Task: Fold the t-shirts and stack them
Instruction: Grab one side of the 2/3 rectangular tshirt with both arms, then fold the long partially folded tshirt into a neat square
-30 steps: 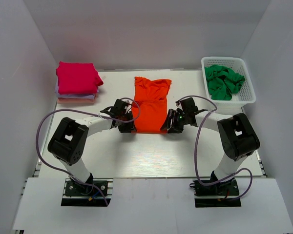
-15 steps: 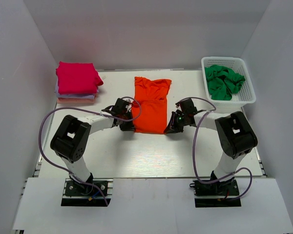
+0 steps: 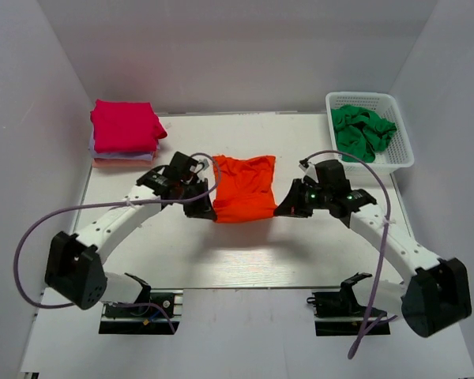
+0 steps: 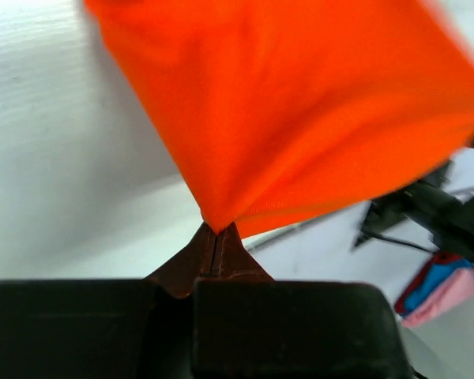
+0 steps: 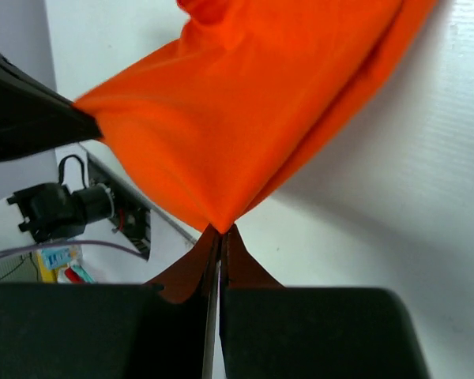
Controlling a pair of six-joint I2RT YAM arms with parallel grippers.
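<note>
The left claw (image 3: 208, 212) is clenching tight on the near left corner of the orange-red t-shirt (image 3: 244, 189), and the right claw (image 3: 281, 209) is clenching the same way on its near right corner; in both wrist views the fingertips are pressing together with a pinch of orange cloth between them. The t-shirt is hanging stretched between the two claws at the middle of the white surface (image 3: 245, 260), its near edge lifted and casting a shadow below, while its far edge is lying closer to the surface. A folded magenta t-shirt (image 3: 125, 125) is sitting on top of a pale lilac one (image 3: 120, 157) in a stack at the far left corner. A crumpled green t-shirt (image 3: 363, 132) is lying in a white basket (image 3: 363, 96) at the far right, well apart from the claws.
</note>
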